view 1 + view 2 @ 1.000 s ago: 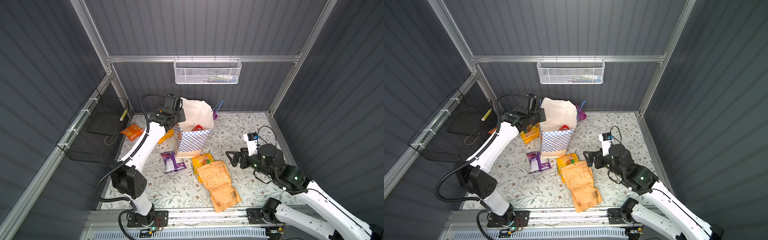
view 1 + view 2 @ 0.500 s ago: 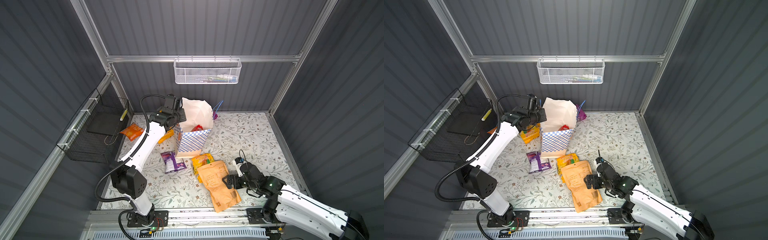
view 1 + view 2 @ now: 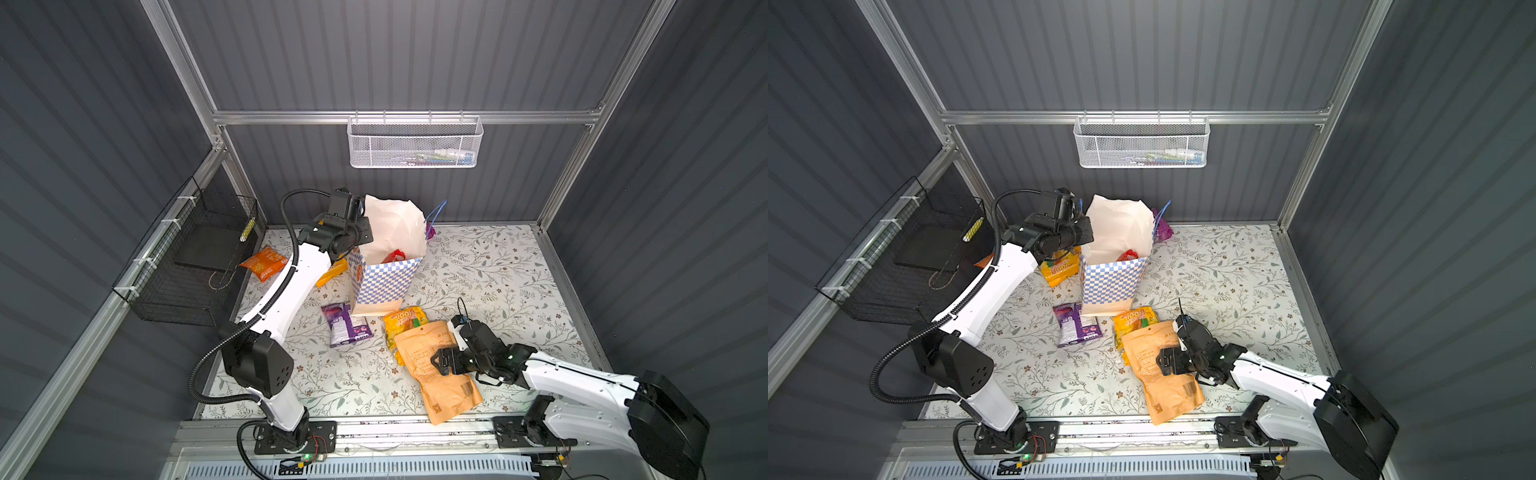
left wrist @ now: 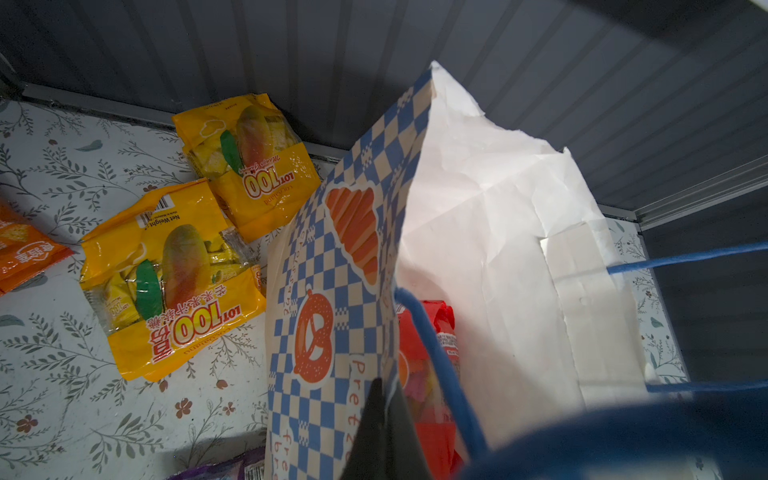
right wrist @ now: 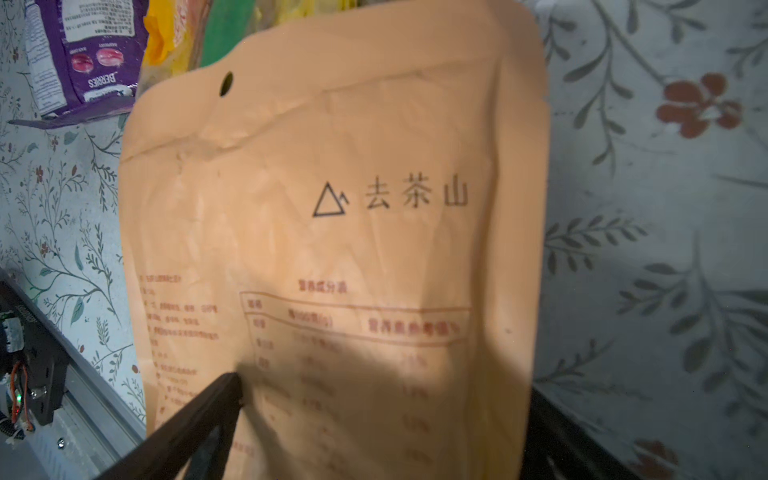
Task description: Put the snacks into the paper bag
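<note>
Tan kraft pouch (image 3: 451, 395): lying flat at front, overlapping a yellow packet (image 3: 405, 320), right gripper (image 3: 440, 362) poised over it, jaws wide apart. Paper bag (image 3: 386, 282): upright behind, rim pinched by closed left gripper (image 4: 382, 395). Risk: broad pouch may slip or snag bag's mouth.

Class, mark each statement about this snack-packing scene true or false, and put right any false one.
1. The paper bag stands upright with a red packet inside. True.
2. The tan kraft pouch is already in the bag. False: the tan kraft pouch lies on the table, partly over a yellow packet.
3. The right claw is open over the pouch. True.
4. The left claw hangs open, clear of the bag. False: the left claw is shut on the bag's rim.
5. The small orange packet is in the bag. False: the small orange packet lies on the table beside the black wire basket.
</note>
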Motion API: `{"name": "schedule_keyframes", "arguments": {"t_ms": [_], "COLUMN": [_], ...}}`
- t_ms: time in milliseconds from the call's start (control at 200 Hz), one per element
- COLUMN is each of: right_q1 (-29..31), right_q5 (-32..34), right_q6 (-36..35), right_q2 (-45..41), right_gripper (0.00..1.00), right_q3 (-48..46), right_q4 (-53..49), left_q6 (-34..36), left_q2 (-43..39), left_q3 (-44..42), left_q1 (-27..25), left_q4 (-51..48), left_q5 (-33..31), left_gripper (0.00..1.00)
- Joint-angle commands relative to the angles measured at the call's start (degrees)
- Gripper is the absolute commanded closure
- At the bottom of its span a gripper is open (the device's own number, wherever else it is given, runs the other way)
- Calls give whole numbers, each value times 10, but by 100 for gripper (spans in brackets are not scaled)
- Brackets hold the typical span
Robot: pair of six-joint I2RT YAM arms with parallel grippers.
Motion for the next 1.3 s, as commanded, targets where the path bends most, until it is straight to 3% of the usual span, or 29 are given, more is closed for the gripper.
{"name": "schedule_keyframes", "arguments": {"t_ms": [0,230,515,610,1026,1291], "right_q1": [2,2,2,2,2,2], "right_q5": [-11,-24,-26,-30,26,56], "right_q6": [-4,2,8,6,1,3], "right_q2": [15,18,-39,-70,-231,-265], "right_gripper": [11,43,95,100,100,100], "right_q3": [0,-6,-9,-5,40,88], "right_q4": [35,58,56,37,-81,-126], "left_q6": [-2,4,7,9,0,-10], "left_q2": [7,5,8,7,3,7], "left_q3": [2,2,0,1,2,3], "left_q1": [3,3,3,3,3,3], "left_q4": [-27,-27,-24,-25,-25,-25], "left_q5": [2,-9,-8,-7,9,33], "left_gripper": [100,100,100,100,100,100]}}
